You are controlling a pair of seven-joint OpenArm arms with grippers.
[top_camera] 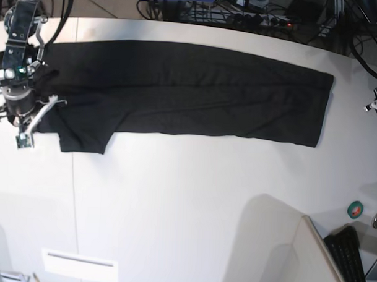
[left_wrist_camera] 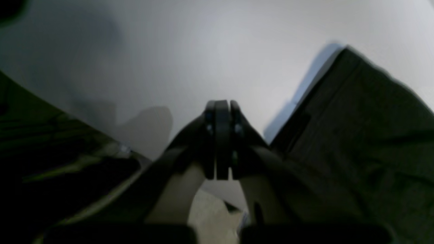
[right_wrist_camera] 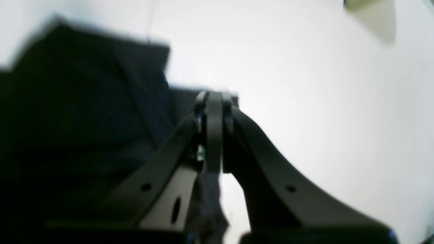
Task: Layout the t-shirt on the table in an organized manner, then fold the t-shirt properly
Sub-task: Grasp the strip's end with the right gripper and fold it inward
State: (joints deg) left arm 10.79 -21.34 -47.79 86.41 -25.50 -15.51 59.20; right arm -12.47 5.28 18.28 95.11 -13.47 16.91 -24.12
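Stretched in a long dark band across the upper half of the base frame: the t-shirt [top_camera: 184, 97], flat on the white worktop [top_camera: 192, 203], folded narrow, one sleeve corner jutting down at lower left. No containers anywhere on show. Right hand [right_wrist_camera: 213, 135] closed, fingers pressed together, at the shirt's left end. Left hand [left_wrist_camera: 222, 142] closed too, pinching nothing, just beside the cloth's edge.
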